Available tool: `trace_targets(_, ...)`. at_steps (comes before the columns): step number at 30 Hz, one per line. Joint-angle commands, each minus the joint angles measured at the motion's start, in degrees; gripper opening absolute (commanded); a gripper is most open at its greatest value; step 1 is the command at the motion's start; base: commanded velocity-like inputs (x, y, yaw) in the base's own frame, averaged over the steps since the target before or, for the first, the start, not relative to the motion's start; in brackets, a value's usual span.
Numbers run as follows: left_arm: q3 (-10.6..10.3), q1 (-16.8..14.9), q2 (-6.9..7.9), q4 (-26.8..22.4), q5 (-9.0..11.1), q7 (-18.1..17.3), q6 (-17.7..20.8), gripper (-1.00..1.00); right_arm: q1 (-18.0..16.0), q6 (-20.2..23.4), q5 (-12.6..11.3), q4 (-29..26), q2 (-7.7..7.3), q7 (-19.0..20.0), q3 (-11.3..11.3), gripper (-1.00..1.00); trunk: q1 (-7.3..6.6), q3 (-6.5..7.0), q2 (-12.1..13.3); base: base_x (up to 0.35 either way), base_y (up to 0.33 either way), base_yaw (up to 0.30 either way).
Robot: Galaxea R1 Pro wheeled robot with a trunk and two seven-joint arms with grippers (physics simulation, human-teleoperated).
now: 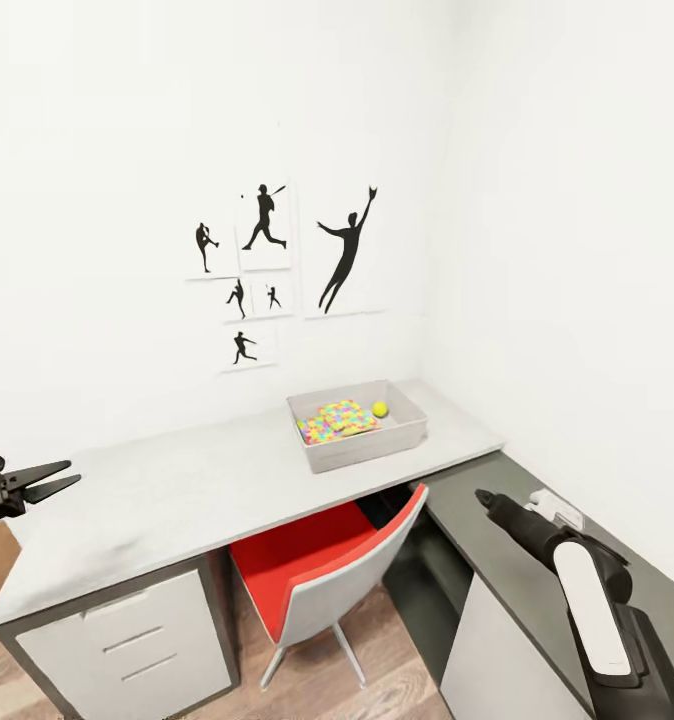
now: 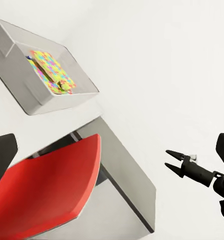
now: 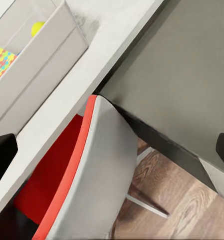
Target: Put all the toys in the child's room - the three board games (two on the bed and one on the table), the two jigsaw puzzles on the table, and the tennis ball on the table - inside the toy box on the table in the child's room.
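The toy box sits on the light-grey counter, toward its far right end below the black sports silhouettes on the white wall. Inside it lie the bright jigsaw puzzles, stacked flat, with the tennis ball just beside them near the box's back right corner. No board game shows on the counter or in the box.

A red-and-grey chair is tucked under the counter directly in front of the box. The left gripper hangs well to the box's left, its fingers spread wide with nothing between them. The right gripper points toward the box from the near right over a darker counter; I cannot tell how far it is open.

The main risk, as I judge it, is treating the job as finished: the board games are probably yet to be fetched. Turning the base away could also swing the right arm into the chair back or the box's edge and shove the box.
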Motion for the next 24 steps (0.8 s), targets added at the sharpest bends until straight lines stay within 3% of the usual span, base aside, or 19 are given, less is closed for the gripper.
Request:
trace_targets(1, 0.0, -0.1, 0.02, 0.0, -0.1, -0.2, 0.6, 1.0, 0.0, 0.1, -0.6, -0.1, -0.02, -0.5, 0.0, 1.0, 0.02, -0.11, -0.1, -0.039, 0.0, 0.2)
trace_targets(15, 0.0, -0.1, 0.01, 0.0, -0.1, -0.2, 0.6, 1.0, 0.0, 0.1, -0.5, 0.0, -0.03, -0.5, 0.1, 1.0, 0.02, -0.11, -0.1, -0.092, 0.0, 0.258)
trace_targets(24, 0.0, -0.1, -0.01, 0.0, -0.1, -0.2, 0.6, 1.0, 0.0, 0.1, -0.5, 0.0, -0.02, -0.5, 0.2, 1.0, 0.02, -0.11, -0.1, -0.198, 0.0, 0.037)
